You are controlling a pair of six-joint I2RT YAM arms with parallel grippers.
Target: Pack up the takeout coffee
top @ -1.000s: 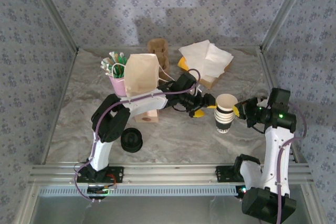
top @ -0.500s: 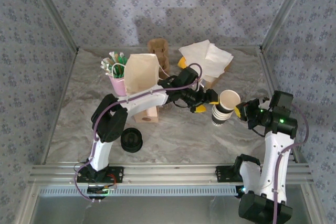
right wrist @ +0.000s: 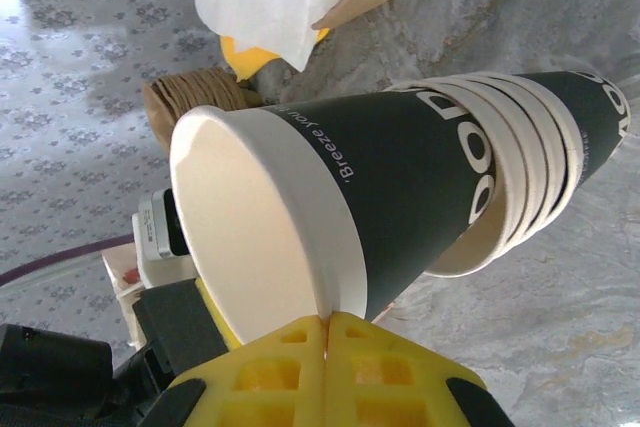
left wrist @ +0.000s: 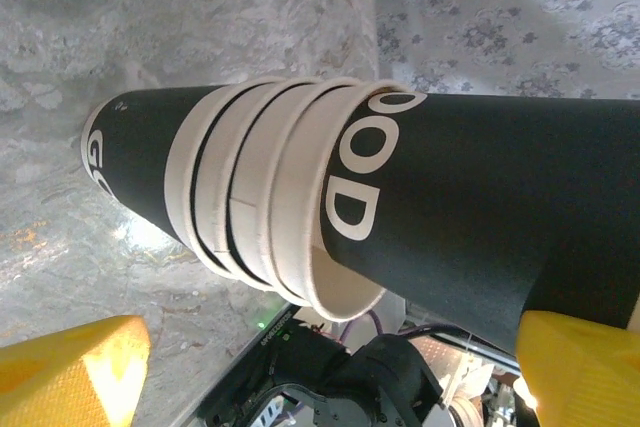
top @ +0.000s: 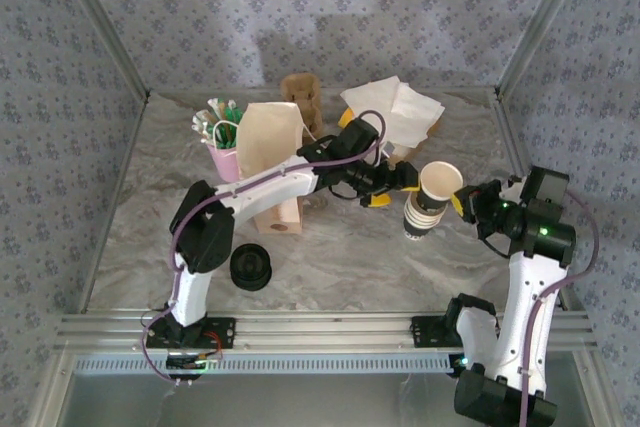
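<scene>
Two arms at the cup stack (top: 424, 209)
The right gripper (right wrist: 325, 332) is pinching the top cup's (right wrist: 400, 177) rim; the left gripper's (top: 394, 186) jaws are standing spread beside it.

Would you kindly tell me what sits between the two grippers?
The stack of paper cups stands between the left gripper and the right gripper, as the top view shows; the right one pinches its top rim.

On the dark top cup (right wrist: 400, 167), small white words "Breeze you" are being shown, with large letters "OOD"; "GO" is being shown on the lowest cup (left wrist: 140, 177).
</scene>
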